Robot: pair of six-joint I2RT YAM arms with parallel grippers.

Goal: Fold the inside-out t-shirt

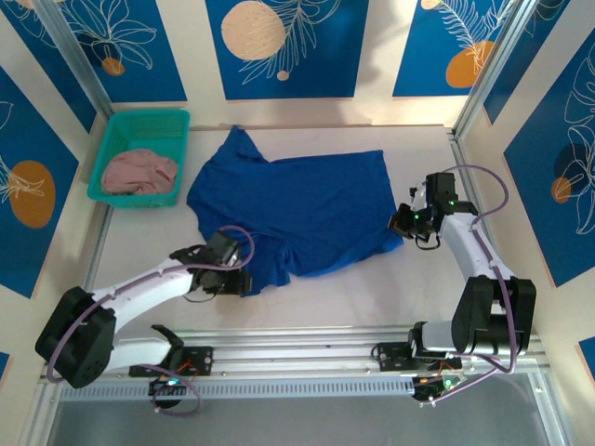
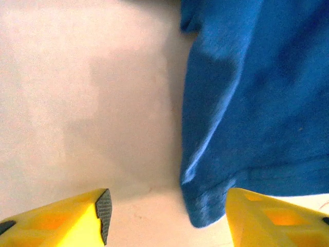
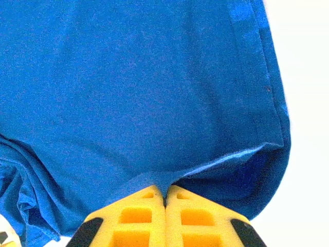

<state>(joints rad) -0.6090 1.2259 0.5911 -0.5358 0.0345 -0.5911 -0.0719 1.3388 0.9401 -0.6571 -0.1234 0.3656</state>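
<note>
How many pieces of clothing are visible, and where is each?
2. The blue t-shirt lies spread on the table; the pink garment sits in the green basket at far left. Others may be hidden beneath it.

The table (image 1: 372, 293) holds a blue t-shirt (image 1: 297, 209) and green basket (image 1: 149, 115).

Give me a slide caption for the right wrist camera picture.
Right gripper pinched shut on the edge of the blue t-shirt, the fabric spreading away over the pale table.
</note>
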